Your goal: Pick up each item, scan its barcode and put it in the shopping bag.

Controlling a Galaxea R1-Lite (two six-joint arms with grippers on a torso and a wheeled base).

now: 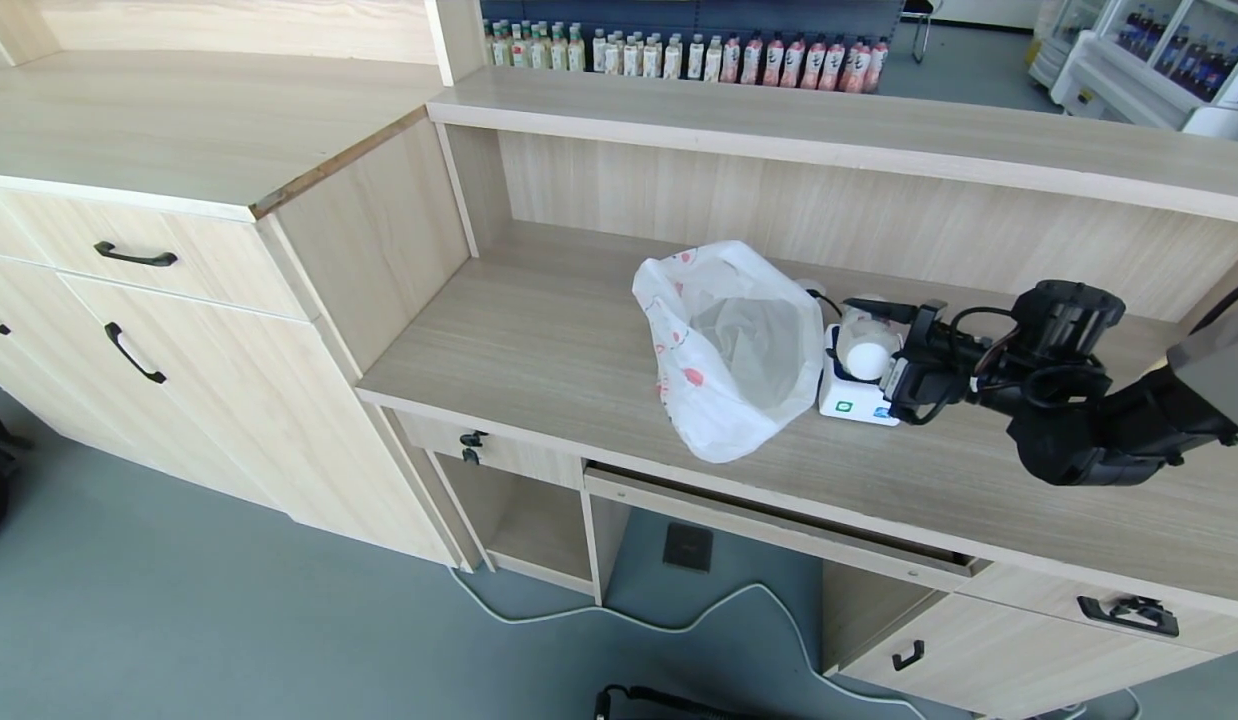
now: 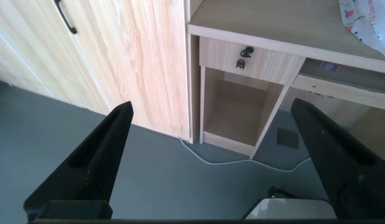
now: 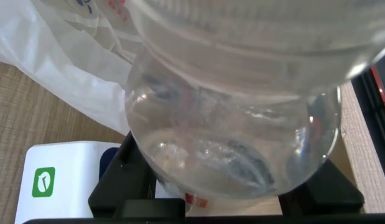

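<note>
Right claw point(image 1: 891, 358) is clamped on a clear bottle point(image 1: 861, 345), one finger on each side of the body, so the grip looks firm. It holds the bottle just above the white scanner point(image 1: 851, 405), which sits on the counter point(image 1: 539, 340). In the right wrist view the bottle point(image 3: 236, 124) hangs directly over the scanner point(image 3: 55, 180), close to it. Whether the two touch cannot be told.

The bottle's white end faces the front edge of the counter. Its long axis therefore seems to run front to back, across the line of the fingers.

The shopping bag point(image 1: 729, 350) lies just beside the scanner, on the robot's left of the claw, slumped on the counter with its mouth gaping up and forward. I judge the scan to be the step in hand. The drop then calls for a short carry leftward over the bag's near rim, and the right arm is by far the nearer one.

The left claw point(image 2: 211, 106) hangs low beside the cabinet point(image 2: 142, 56), over the floor point(image 2: 180, 174). Its fingers are spread wide with nothing between them, well away from the bag point(image 2: 366, 18).
</note>
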